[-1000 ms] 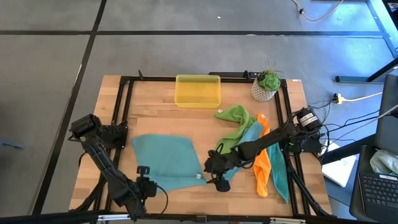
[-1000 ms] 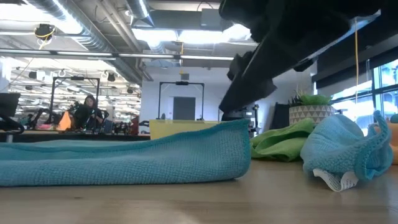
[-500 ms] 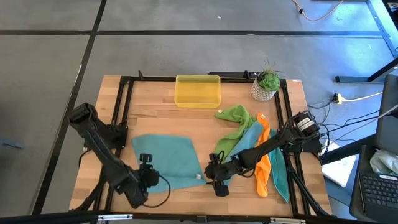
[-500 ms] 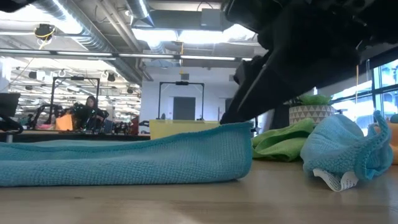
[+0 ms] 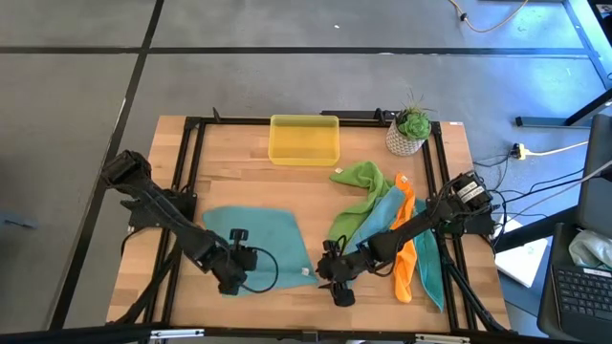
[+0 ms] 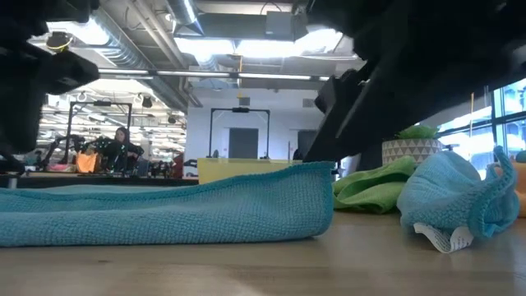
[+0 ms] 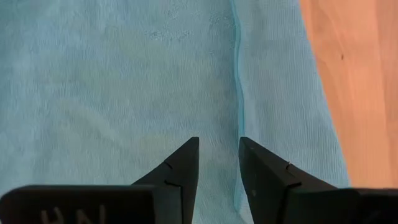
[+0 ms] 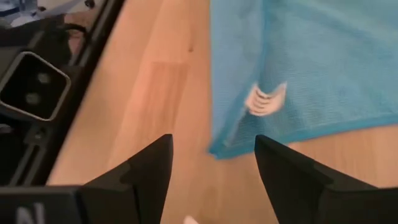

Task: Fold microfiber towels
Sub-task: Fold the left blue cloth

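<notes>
Left pincer (image 7: 216,163) parted over teal towel (image 5: 263,244); right pincer (image 8: 212,163) released at its corner; yellow tray (image 5: 304,139) behind.

Teal, lime and orange on pale wood.
Flat teal towel (image 5: 256,247) with white tag; lime green towel (image 5: 361,183), light blue towel (image 5: 381,210) and orange towel (image 5: 405,250) bunched at 3 o'clock; yellow translucent tray (image 5: 304,139) at 12; light wooden tabletop (image 5: 239,182), black frame.

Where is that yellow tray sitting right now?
Seen from above, the yellow tray sits at the table's far edge, near the middle, left of the potted plant and beyond the green towel.
</notes>
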